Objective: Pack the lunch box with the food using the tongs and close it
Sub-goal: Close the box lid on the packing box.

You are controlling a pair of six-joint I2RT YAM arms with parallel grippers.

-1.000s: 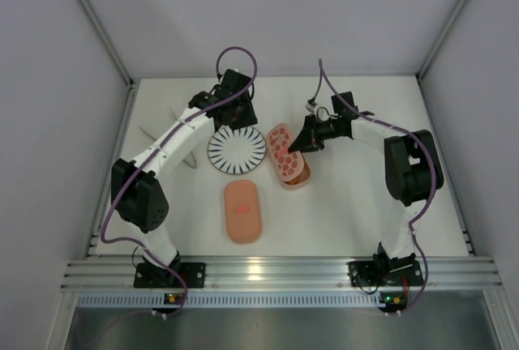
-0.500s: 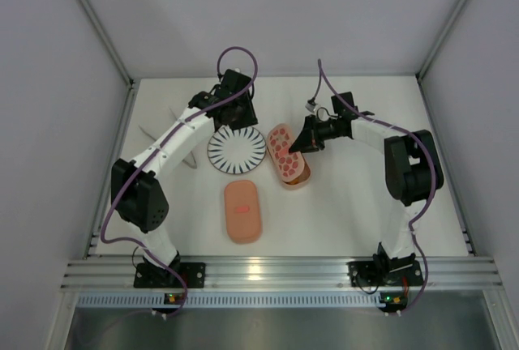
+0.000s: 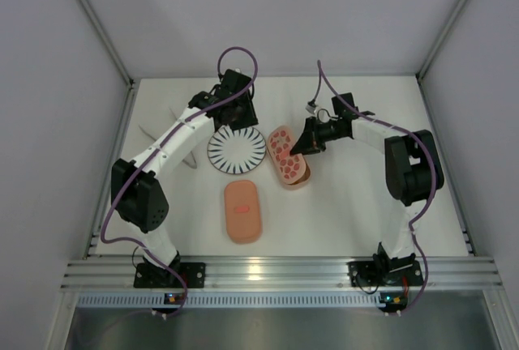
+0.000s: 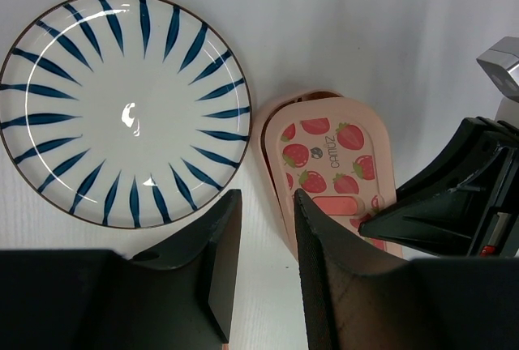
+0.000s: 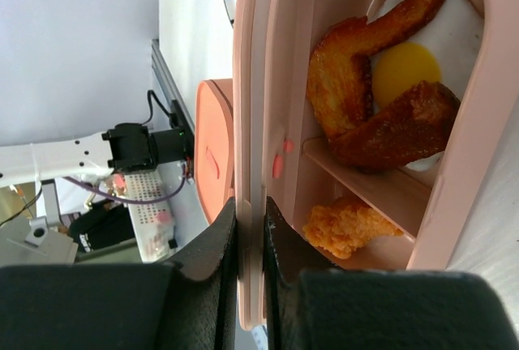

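My right gripper [image 3: 302, 145] is shut on the edge of the lunch box's strawberry-spotted lid [image 3: 281, 151], holding it tilted over a pink tray [image 3: 298, 178]. In the right wrist view my fingers [image 5: 219, 245] pinch the lid's rim [image 5: 248, 107]; the tray [image 5: 474, 131] holds the food: a fried egg [image 5: 405, 70], brown wings [image 5: 349, 66] and an orange nugget [image 5: 349, 224]. A second pink lid [image 3: 242, 211] lies flat near the front. My left gripper [image 4: 263, 261] hovers open and empty between the plate and the spotted lid [image 4: 332, 160]. The tongs [image 3: 149, 132] lie at far left, partly hidden by my left arm.
A round white plate with dark radial stripes [image 3: 237, 149] sits left of the tray, bare of food in the left wrist view [image 4: 122, 107]. White walls enclose the table on three sides. The metal rail [image 3: 276, 273] runs along the near edge.
My right gripper has shifted slightly with the spotted lid, which now lies a little flatter over the tray. The left arm has not moved.
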